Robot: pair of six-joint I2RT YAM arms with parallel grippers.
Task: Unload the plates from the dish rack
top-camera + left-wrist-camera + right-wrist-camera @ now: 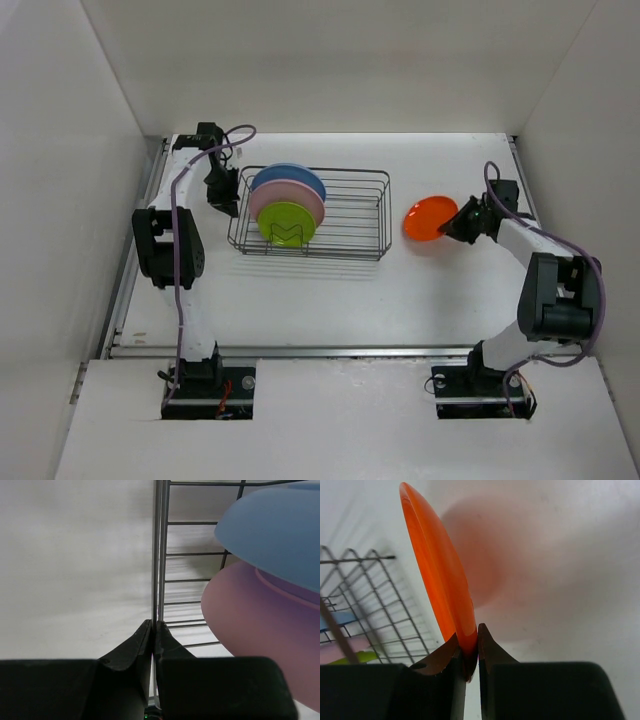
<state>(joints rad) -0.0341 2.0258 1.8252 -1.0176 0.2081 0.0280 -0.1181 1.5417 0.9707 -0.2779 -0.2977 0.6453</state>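
Note:
The dark wire dish rack (345, 215) stands at mid table. In its left part stand a light blue plate (290, 180), a pink plate (282, 203) and a lime green plate (286, 223). My left gripper (224, 195) is shut on the rack's left end wire (156, 570); the blue plate (272, 530) and pink plate (255, 615) show to its right. My right gripper (458, 222) is shut on the rim of the orange plate (428, 218), held tilted just right of the rack. In the right wrist view the orange plate (440, 575) stands edge-on between the fingers.
White walls enclose the table on the left, back and right. The rack's right half (355, 205) holds no plates. The rack's wires show at the left of the right wrist view (365, 605). White table surface (330, 300) lies in front of the rack.

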